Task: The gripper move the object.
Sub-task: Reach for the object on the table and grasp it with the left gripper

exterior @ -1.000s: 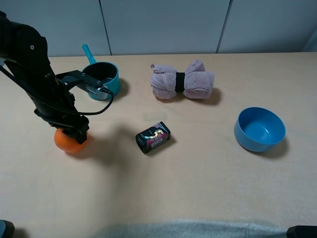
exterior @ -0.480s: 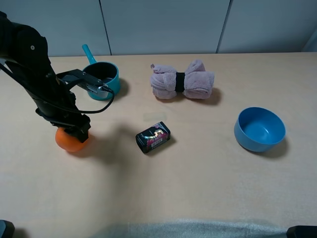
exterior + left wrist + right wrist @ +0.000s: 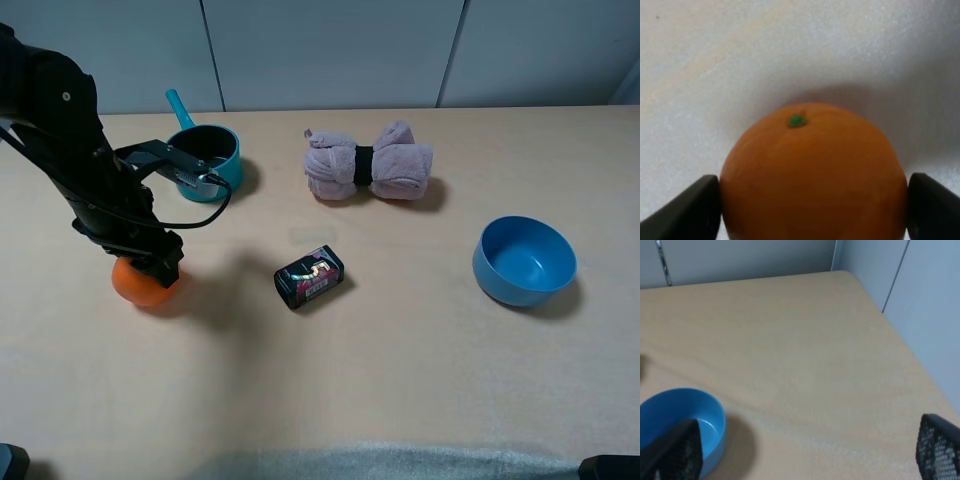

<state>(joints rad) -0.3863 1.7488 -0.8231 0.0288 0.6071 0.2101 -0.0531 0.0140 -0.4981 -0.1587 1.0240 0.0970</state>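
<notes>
Your left gripper [image 3: 158, 268] is grasping the orange [image 3: 138, 285] between both fingers, at the table's [image 3: 400, 380] left side, left of the box [image 3: 309, 276]. Your right gripper [image 3: 807, 445] is standing open, empty.

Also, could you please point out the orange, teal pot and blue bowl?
orange [image 3: 812, 175], left wrist view, middle of skin
teal pot [image 3: 232, 168], high view, outer wall
blue bowl [image 3: 522, 264], high view, inner floor

A pale beige wood-grain tabletop [image 3: 400, 380] fills most of the frame, evenly lit with soft shadows. Along the top edge runs a light grey panelled wall [image 3: 330, 50], split by thin vertical seams.
</notes>
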